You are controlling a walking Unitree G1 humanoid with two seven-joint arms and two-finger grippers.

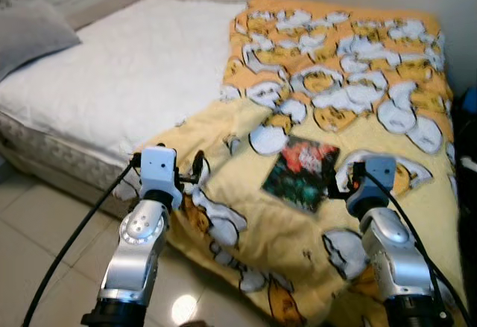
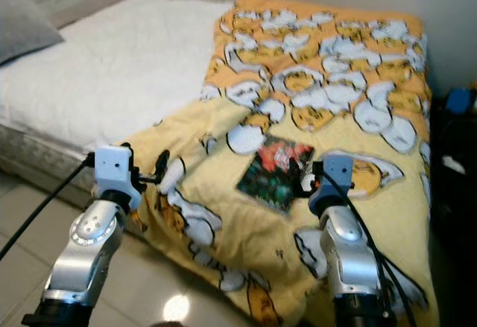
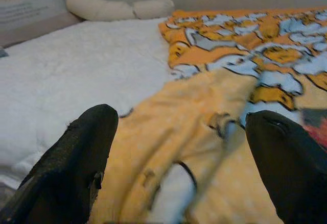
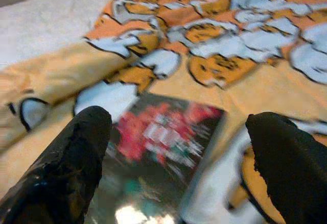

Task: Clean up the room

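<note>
One bed [image 1: 112, 74] carries a yellow egg-print blanket [image 1: 350, 81]; on it lies a glossy dark book [image 1: 300, 172], its red-green cover seemingly blurred. Left gripper [image 3: 184, 152] and right gripper [image 4: 173, 152] hover spread wide, both empty, the right just before the book.

Two arms of rounded, brushed-silver metal segments end in black collars at the lower edge of the head views. Each wrist carries a boxy pale grey-white camera housing. A thin black cable loops from each housing back along its arm. The left gripper [image 3: 181, 147] and right gripper [image 4: 179, 152] each have two long, matte black, blunt-tipped fingers [image 3: 76, 152].
</note>
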